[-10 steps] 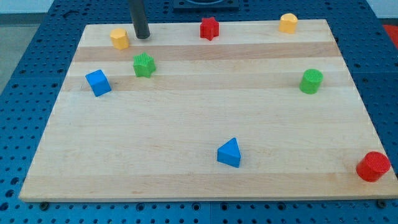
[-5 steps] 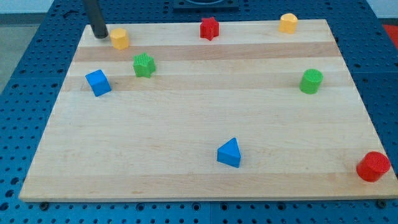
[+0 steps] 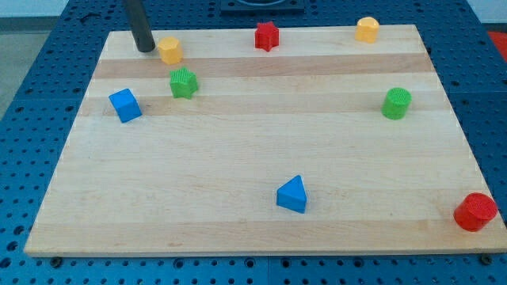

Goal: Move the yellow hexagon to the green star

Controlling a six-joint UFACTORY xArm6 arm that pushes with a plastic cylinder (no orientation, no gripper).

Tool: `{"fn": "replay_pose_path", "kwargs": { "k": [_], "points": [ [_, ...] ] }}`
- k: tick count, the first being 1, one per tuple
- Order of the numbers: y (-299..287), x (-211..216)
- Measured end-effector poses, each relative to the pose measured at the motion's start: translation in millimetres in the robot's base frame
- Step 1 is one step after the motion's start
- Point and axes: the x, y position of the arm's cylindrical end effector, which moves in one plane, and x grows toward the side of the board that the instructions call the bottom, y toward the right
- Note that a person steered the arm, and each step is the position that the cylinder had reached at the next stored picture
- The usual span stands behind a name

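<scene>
The yellow hexagon [image 3: 169,50] sits near the board's top left. The green star [image 3: 183,82] lies just below it and slightly right, a small gap apart. My tip [image 3: 145,47] stands on the board right at the hexagon's left side, close to or touching it. The dark rod rises from there out of the view's top.
A blue cube [image 3: 124,104] lies left of the green star. A red star [image 3: 267,36] and a yellow heart [image 3: 367,29] sit along the top edge. A green cylinder [image 3: 396,104] is at right, a blue triangle [image 3: 292,195] at bottom centre, a red cylinder [image 3: 475,211] at the bottom right corner.
My tip went from the hexagon's right side around to its left, then moved right and pushed the yellow hexagon a little to the right. The other blocks have not moved.
</scene>
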Motion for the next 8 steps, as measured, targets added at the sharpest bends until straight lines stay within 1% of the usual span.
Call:
{"fn": "replay_pose_path", "kwargs": {
  "k": [1, 3, 4, 5, 6, 7, 8],
  "points": [
    [8, -11],
    [78, 5],
    [74, 1],
    [54, -2],
    [48, 5],
    [52, 21],
    [80, 28]
  ]
}}
